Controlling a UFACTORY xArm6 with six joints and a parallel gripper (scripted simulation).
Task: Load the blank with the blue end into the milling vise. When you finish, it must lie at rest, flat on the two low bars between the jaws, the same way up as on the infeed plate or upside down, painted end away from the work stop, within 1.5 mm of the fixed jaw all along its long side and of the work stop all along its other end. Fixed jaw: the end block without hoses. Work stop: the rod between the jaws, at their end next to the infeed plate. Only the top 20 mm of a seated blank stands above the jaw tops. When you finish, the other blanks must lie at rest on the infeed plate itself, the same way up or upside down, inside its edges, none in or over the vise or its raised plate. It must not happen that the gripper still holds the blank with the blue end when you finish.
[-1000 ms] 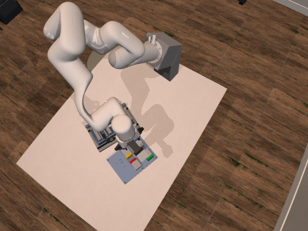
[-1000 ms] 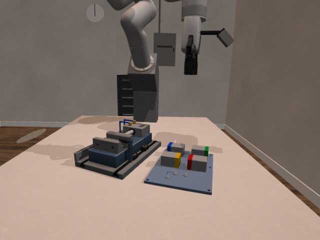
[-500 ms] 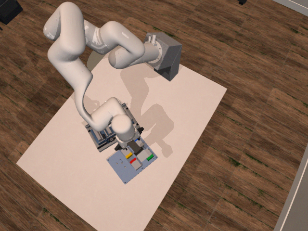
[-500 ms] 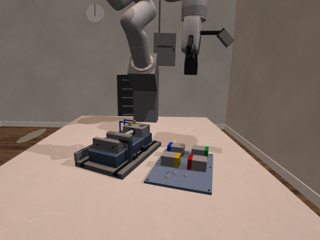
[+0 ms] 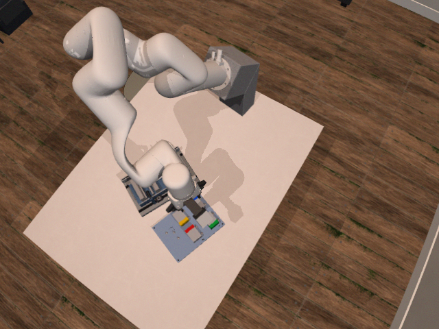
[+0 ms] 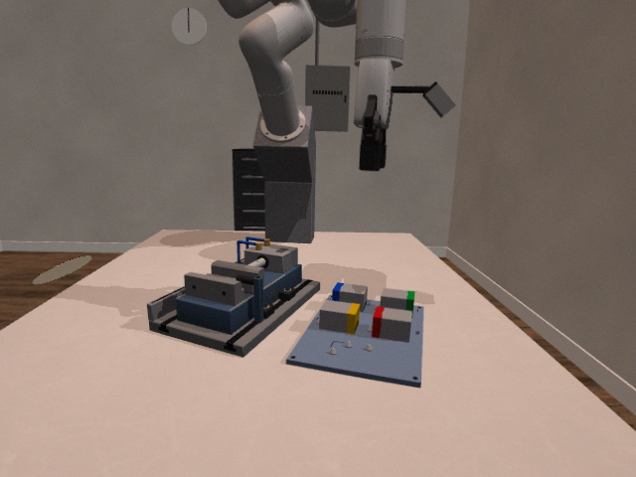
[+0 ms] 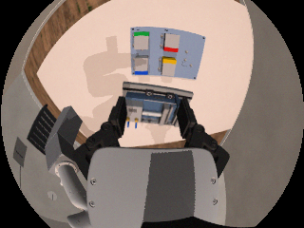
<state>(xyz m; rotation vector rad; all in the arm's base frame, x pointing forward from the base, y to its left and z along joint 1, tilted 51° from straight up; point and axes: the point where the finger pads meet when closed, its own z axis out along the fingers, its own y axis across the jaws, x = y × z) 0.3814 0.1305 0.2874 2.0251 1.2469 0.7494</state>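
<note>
Blue marks one end of the wanted block (image 5: 196, 199) (image 6: 351, 296) (image 7: 142, 66), which lies on the infeed plate (image 5: 168, 244) (image 6: 380, 364) (image 7: 182, 70) with its painted end towards the vise (image 5: 141, 211) (image 6: 208, 313) (image 7: 152, 105). The yellow-ended block (image 5: 180, 218) (image 6: 339, 316) (image 7: 169, 66), red-ended block (image 5: 193, 233) (image 6: 393, 323) (image 7: 171, 43) and green-ended block (image 5: 210, 223) (image 6: 397, 299) (image 7: 142, 42) share the plate, where they should stay. Small pegs on it probably serve to locate the blocks. Well above, the gripper (image 6: 372, 168) (image 7: 152, 104) stands wide open and holds nothing, presumably so its fingers can straddle a block. Since the painted end must finish away from the work stop (image 6: 258, 299), the block probably needs turning on the way. From the top, the arm (image 5: 176, 177) (image 6: 380, 31) covers part of the vise and the gripper partly covers the blue-ended block; the low bars cannot be made out clearly.

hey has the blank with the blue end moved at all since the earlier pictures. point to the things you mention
No. In the exterior view, the blank with the blue end (image 6: 354, 296) (image 7: 142, 64) sits at the same corner of the infeed plate (image 6: 380, 365) (image 7: 171, 31) as before.
</note>
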